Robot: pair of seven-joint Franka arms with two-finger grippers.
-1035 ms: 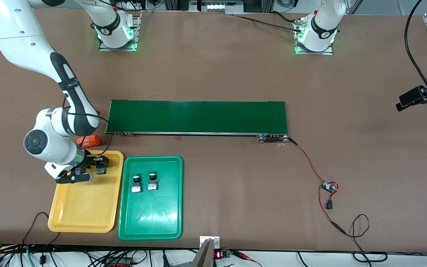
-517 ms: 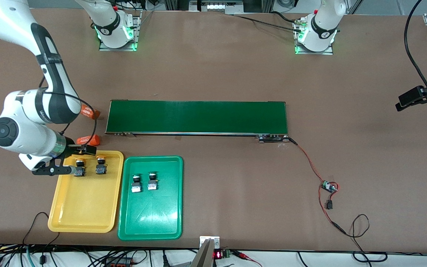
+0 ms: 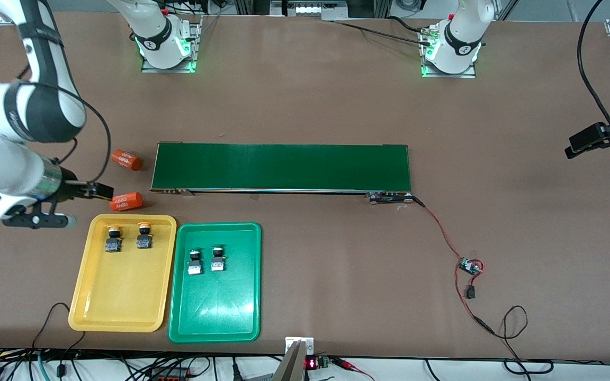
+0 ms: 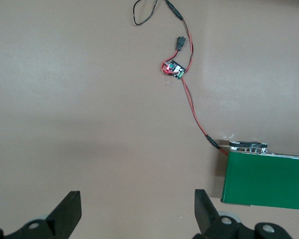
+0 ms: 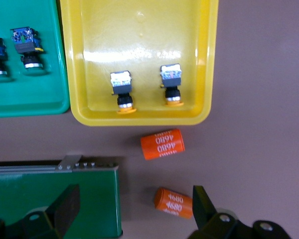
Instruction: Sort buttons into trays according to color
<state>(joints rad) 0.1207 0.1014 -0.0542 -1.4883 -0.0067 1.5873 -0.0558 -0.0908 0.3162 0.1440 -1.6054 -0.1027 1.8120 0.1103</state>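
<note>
Yellow tray (image 3: 125, 296) w/ 2 yellow buttons (image 3: 113, 239), green tray (image 3: 215, 312) w/ 2 green buttons (image 3: 194, 261)

Two yellow-capped buttons (image 3: 114, 238) (image 3: 144, 236) lie side by side in the yellow tray (image 3: 119, 307), at its conveyor-belt (image 3: 281, 166) end. Two green-capped buttons (image 3: 194, 261) (image 3: 217, 258) lie paired in the green tray (image 3: 215, 312), which sits just beside the yellow tray.

Broad brown table (image 3: 305, 95), cables along edge (image 3: 125, 365)
</note>
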